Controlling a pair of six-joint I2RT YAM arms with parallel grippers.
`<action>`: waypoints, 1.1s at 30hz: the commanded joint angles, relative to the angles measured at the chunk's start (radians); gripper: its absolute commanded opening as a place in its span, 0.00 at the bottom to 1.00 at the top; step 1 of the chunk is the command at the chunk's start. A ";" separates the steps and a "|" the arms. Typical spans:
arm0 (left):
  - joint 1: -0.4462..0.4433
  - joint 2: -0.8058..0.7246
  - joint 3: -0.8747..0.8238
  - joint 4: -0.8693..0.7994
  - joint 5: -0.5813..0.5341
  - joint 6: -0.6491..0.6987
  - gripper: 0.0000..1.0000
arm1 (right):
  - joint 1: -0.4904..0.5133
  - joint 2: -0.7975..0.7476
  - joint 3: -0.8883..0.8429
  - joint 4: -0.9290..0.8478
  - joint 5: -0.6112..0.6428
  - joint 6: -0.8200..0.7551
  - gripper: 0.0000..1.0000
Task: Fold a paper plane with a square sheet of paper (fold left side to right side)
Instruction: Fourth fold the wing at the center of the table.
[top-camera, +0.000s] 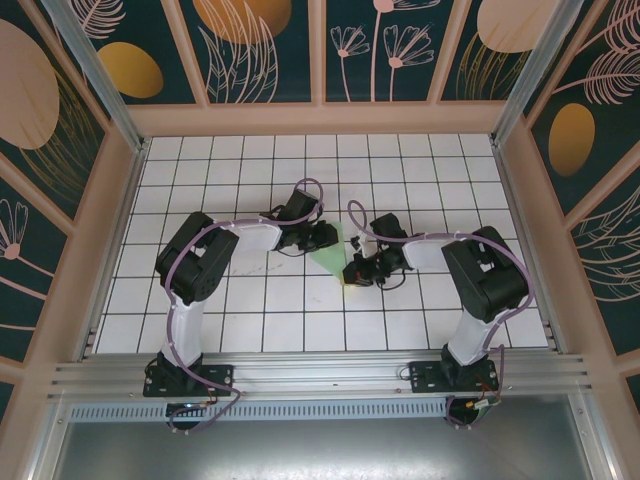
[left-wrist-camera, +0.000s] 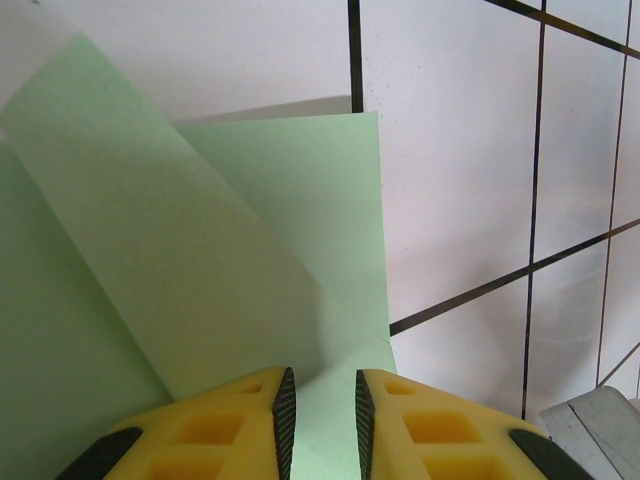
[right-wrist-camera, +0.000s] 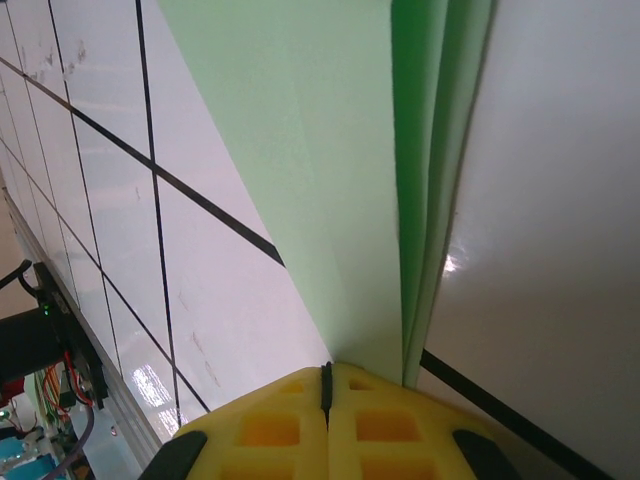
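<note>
Item: sheet of paper (top-camera: 329, 262) — pale green, partly folded, lying on the tiled table (top-camera: 250, 300) between my two grippers. In the left wrist view one flap stands lifted off the layer beneath. Left gripper (left-wrist-camera: 320, 410): jaws a narrow gap apart, green paper showing in the gap, nothing pinched that I can see. Right gripper (right-wrist-camera: 325, 385): pads clenched together at the sheet's folded edge; whether its tip is caught between them I cannot tell. Risks, as I judge them: the raised flap springs up if it is not pressed, giving a soft crease; the closed right gripper drags the thin sheet over the smooth tiles and skews the fold line — later folds would then come out lopsided.
</note>
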 joint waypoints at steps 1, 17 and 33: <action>0.006 0.035 -0.023 -0.146 -0.061 0.024 0.26 | 0.007 -0.015 -0.045 -0.172 0.019 -0.029 0.02; 0.005 0.026 -0.027 -0.133 -0.055 0.019 0.26 | -0.037 -0.095 0.023 0.011 -0.078 0.056 0.00; 0.005 0.002 -0.008 -0.134 -0.053 0.024 0.27 | -0.040 0.079 0.089 -0.034 0.104 0.079 0.00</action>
